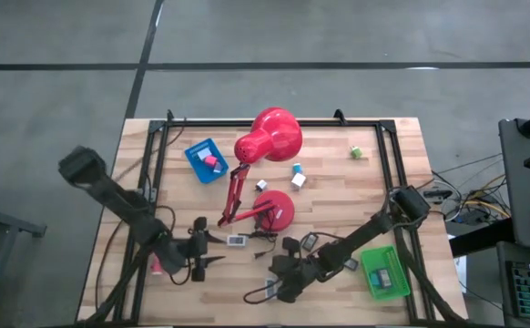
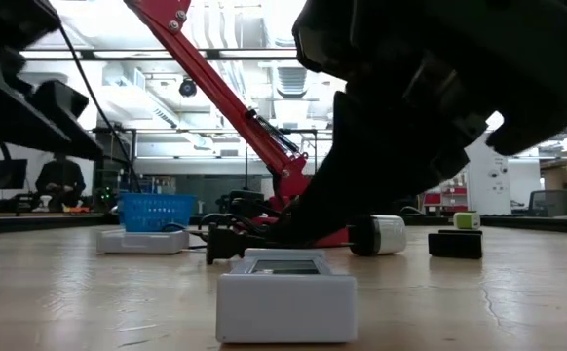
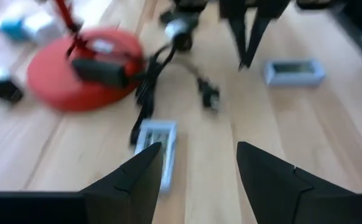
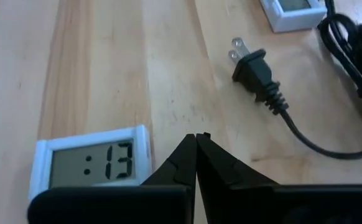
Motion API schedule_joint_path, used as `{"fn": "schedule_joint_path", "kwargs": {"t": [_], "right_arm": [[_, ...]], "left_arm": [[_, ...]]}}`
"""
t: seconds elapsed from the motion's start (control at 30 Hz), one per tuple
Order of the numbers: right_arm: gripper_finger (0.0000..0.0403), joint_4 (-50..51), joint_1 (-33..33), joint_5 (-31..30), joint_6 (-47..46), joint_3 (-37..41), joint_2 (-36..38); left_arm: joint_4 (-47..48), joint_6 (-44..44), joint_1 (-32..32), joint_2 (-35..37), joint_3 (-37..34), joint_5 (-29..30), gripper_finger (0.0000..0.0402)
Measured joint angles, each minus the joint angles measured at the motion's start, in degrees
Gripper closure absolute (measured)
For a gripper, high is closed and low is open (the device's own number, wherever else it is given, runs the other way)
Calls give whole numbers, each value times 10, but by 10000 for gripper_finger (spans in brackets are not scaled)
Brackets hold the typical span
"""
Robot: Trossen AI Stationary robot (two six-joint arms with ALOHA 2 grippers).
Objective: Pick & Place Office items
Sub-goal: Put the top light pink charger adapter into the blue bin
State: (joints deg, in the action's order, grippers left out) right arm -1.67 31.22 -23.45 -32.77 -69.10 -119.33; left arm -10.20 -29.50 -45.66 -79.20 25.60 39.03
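Low view first: right up against the lens sits a small white clock (image 2: 286,295), a flat rectangle lying face-up at bottom centre. Behind it a dark arm fills the upper right, with the red lamp (image 2: 227,105) rising to the upper left, a dark block (image 2: 456,243) and a green cube (image 2: 467,220) at right.

Over to the high view: the left gripper (image 1: 203,251) sits lower left, the white clock (image 1: 237,241) just beside it. The right gripper (image 1: 284,276) is at lower centre. A pink block rests in the blue tray (image 1: 198,161) upper left, and the green tray (image 1: 385,273) lower right holds something flat. Teal and white cubes (image 1: 297,175) and the green cube (image 1: 358,153) lie loose up top, so I judge the job only partly done.

Left wrist view: the left gripper (image 3: 199,168) has its claw spread wide, empty, with one clock (image 3: 158,149) near a fingertip and a second (image 3: 293,70) at upper right.

Right wrist view: the right gripper (image 4: 196,152) is pinched fully together, holding nothing. A clock with digits on its grey display (image 4: 91,162) lies at lower left, just beside the tips; a black plug (image 4: 255,71) sits at upper right.
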Motion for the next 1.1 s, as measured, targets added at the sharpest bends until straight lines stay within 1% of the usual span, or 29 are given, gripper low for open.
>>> {"fn": "schedule_joint_path", "kwargs": {"t": [0.1, 0.2, 0.27, 0.4, 0.53, 0.63, 0.7, 0.77, 0.93, 1.1], "right_arm": [[391, 7, 0, 14, -6, 0, 0], [375, 15, 0, 26, -21, 1, 0], [358, 20, 0, 30, -26, 3, 0], [315, 34, 1, 36, -30, 4, 1], [266, 43, 4, 40, -31, 4, 2], [230, 45, 7, 40, -30, 5, 2], [209, 48, 9, 40, -28, 5, 2], [192, 56, 12, 39, -26, 5, 3], [168, 67, 18, 38, -14, 6, 3], [161, 68, 22, 37, 6, 11, 3]], "left_arm": [[224, -98, -21, 40, 70, -4, 186], [412, -186, -45, 48, 152, -30, 178], [504, -233, -57, 41, 200, -67, 170], [612, -299, -64, 10, 258, -160, 151], [673, -365, -64, -23, 271, -232, 136], [691, -415, -64, -40, 267, -289, 134], [705, -445, -65, -50, 266, -319, 134], [723, -486, -67, -56, 266, -337, 134], [737, -556, -70, -57, 266, -376, 134], [743, -591, -70, -57, 266, -425, 134]]}}
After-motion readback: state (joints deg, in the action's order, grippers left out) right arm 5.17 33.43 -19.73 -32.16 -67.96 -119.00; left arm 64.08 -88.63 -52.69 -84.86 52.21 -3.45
